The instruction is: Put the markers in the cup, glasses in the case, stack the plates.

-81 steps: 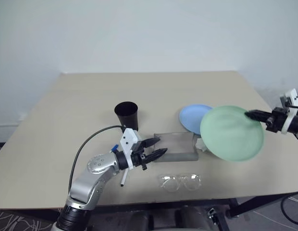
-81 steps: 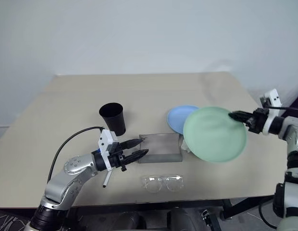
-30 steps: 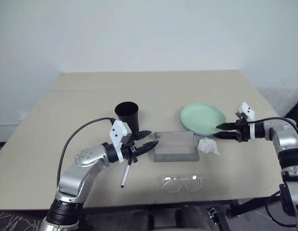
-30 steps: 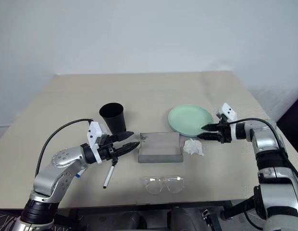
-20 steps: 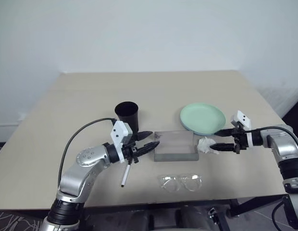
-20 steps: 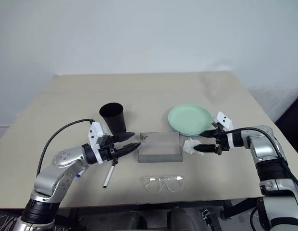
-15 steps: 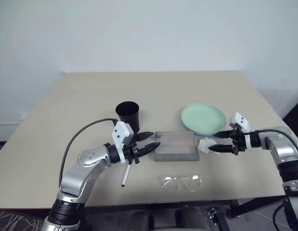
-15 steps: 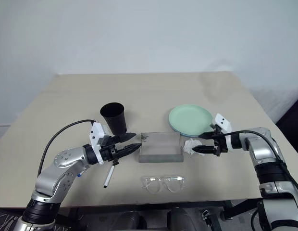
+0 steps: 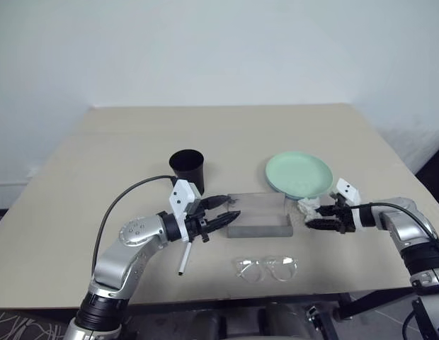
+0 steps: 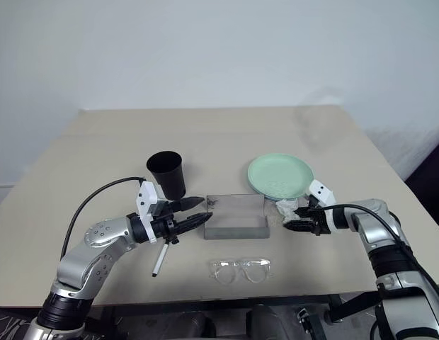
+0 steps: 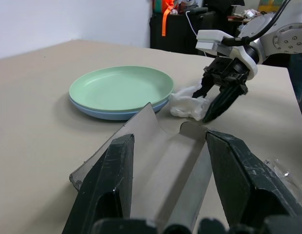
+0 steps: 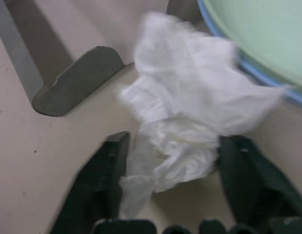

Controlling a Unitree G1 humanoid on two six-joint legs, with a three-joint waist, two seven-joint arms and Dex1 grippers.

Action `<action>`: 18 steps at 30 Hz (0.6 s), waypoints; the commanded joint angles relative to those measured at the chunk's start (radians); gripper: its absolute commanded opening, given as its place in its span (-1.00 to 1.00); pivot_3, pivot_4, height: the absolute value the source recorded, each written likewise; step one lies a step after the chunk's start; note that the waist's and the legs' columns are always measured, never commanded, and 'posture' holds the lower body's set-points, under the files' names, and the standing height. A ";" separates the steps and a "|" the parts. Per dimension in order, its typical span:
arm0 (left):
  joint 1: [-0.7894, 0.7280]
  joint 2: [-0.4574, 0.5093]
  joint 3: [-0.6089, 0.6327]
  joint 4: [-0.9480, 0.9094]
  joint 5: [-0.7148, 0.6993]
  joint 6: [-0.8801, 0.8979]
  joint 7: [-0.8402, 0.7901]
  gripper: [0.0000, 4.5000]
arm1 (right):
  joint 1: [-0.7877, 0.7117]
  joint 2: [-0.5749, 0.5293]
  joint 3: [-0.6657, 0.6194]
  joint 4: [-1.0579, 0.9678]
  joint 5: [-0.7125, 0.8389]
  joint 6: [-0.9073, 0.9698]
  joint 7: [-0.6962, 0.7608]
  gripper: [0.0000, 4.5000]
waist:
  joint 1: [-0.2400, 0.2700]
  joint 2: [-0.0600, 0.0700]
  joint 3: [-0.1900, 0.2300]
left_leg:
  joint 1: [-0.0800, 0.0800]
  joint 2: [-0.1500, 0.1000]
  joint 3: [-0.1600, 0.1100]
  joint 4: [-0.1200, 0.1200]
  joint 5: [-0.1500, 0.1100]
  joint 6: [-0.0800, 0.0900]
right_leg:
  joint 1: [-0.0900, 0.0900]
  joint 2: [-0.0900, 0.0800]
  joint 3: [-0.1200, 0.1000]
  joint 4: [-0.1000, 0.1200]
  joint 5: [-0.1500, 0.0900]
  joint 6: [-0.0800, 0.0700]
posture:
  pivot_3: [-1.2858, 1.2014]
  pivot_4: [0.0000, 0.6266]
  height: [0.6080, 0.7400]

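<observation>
The mint green plate (image 9: pixel 299 173) lies stacked on the light blue plate (image 11: pixel 107 114). In front of them the grey case (image 9: pixel 262 231) stands open, its lid upright. My left gripper (image 9: pixel 232 206) is open and level at the case's left end, fingers either side of the lid's edge (image 11: pixel 165 165). Low at the case's right end, my right gripper (image 9: pixel 309 220) is open. Its fingers (image 12: pixel 109 180) straddle a crumpled white tissue (image 12: pixel 180 107). The black cup (image 9: pixel 187 168) stands behind my left hand. A white marker (image 9: pixel 183 258) lies below that hand. The clear glasses (image 9: pixel 265 268) rest near the front edge.
The beige table (image 9: pixel 226 134) has bare surface behind the cup and plates. The tissue (image 9: pixel 306 206) lies between the case and the plates, touching the blue rim (image 12: pixel 248 68). The table's front edge runs close in front of the glasses.
The green plate, held in the air before, now rests on the blue one. My right gripper left the plate's rim, opened wide, sank to the tissue and narrowed around it. The left gripper stayed open.
</observation>
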 commanded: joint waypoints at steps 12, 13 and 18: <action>-0.026 0.007 0.015 -0.019 -0.001 -0.013 0.001 0.07 | -0.166 -0.022 -0.125 -0.037 0.112 -0.006 0.021 -0.99 | -0.002 0.000 0.000 | 0.000 0.000 0.001 0.000 0.000 0.000 | 0.000 0.000 0.001 0.000 0.000 0.000 | 0.03 -1.00 1.00; -0.028 0.007 0.014 -0.018 0.000 -0.013 0.001 0.07 | -0.190 -0.012 -0.127 -0.023 0.110 -0.007 0.007 -0.99 | -0.001 0.000 0.000 | 0.001 0.000 0.001 0.000 0.000 0.000 | 0.000 0.000 0.001 0.000 0.000 0.000 | 0.03 -1.00 1.00; -0.039 0.005 0.010 -0.008 0.002 -0.015 -0.003 0.07 | -0.311 0.055 -0.095 0.134 0.026 -0.096 -0.123 -0.99 | 0.001 0.000 0.000 | 0.001 0.001 0.000 0.001 0.000 0.000 | 0.001 0.000 0.000 0.000 0.000 0.000 | 0.03 -1.00 1.00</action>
